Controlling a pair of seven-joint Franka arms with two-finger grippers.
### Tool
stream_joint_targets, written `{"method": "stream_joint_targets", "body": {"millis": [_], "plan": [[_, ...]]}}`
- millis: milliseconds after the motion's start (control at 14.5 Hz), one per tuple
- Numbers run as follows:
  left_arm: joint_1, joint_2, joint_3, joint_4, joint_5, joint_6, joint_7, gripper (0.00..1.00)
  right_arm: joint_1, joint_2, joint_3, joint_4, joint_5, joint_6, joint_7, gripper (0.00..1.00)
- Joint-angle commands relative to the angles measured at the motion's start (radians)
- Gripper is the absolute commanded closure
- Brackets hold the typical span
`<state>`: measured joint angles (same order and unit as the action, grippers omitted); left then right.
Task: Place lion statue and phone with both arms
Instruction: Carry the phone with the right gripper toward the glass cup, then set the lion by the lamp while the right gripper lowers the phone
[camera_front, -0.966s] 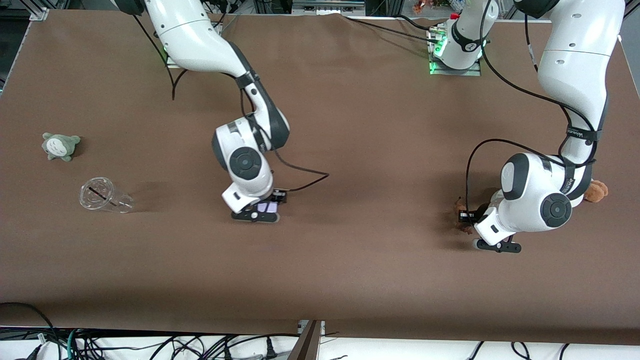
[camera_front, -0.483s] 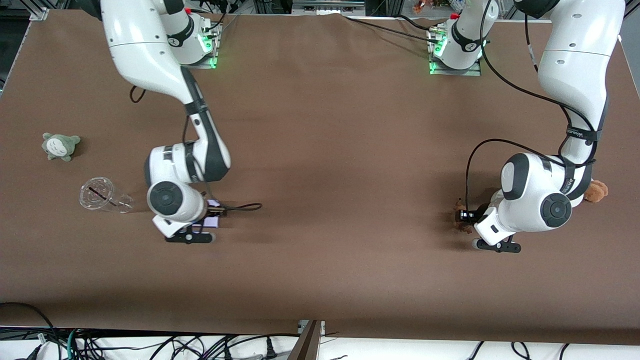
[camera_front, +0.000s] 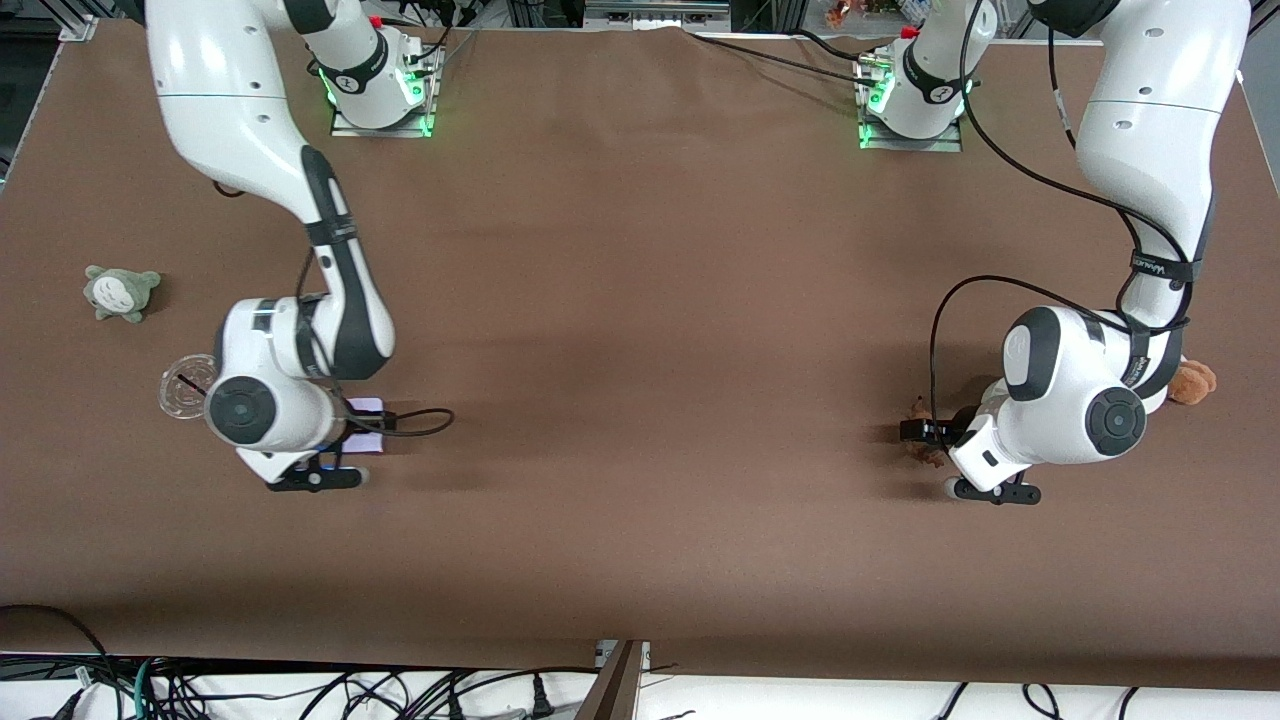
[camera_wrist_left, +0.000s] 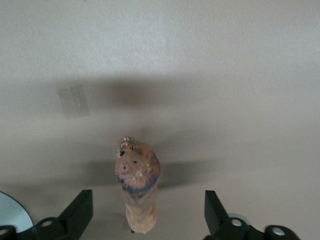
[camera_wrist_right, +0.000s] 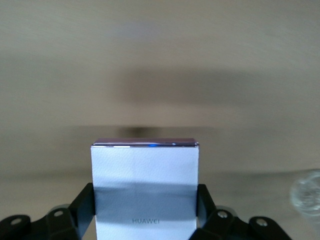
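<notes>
Clear cup (camera_front: 185, 388) crowds right hand (camera_front: 340, 440); table middle (camera_front: 650, 380) open.

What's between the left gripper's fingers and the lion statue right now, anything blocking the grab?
Nothing visible does. In the left wrist view the lion statue stands on bare table between the open fingers of the left gripper, with a clear gap on each side. The brown plush toy sits apart, under the arm.

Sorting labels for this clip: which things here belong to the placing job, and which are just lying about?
Job:
- phone, clamped in the right gripper
- lion statue, between the open fingers of the left gripper

Lying about:
- grey plush toy
- clear cup
- brown plush toy
</notes>
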<state>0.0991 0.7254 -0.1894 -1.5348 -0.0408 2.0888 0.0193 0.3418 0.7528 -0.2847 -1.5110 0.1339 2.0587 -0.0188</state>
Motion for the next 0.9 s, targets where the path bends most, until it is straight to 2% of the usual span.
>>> {"method": "stream_joint_targets", "body": {"millis": [0,207,345,552,828], "plan": [[0.016,-0.055,-0.010,0.027,-0.024,-0.110,0.002,0.00,-0.038,-0.059,0.009,-0.081,0.049,0.009,-0.072,0.55],[0.008,-0.148,-0.010,0.032,-0.022,-0.186,-0.096,0.00,-0.067,-0.059,0.009,-0.100,0.050,0.014,-0.081,0.55],[0.001,-0.231,-0.013,0.032,-0.014,-0.277,-0.131,0.00,-0.076,-0.059,0.009,-0.136,0.050,0.070,-0.081,0.55],[0.001,-0.372,-0.015,0.032,-0.014,-0.430,-0.289,0.00,-0.078,-0.059,0.009,-0.143,0.050,0.084,-0.081,0.55],[-0.002,-0.552,-0.022,0.032,-0.008,-0.597,-0.305,0.00,-0.084,-0.055,0.009,-0.169,0.050,0.136,-0.081,0.55]]}}
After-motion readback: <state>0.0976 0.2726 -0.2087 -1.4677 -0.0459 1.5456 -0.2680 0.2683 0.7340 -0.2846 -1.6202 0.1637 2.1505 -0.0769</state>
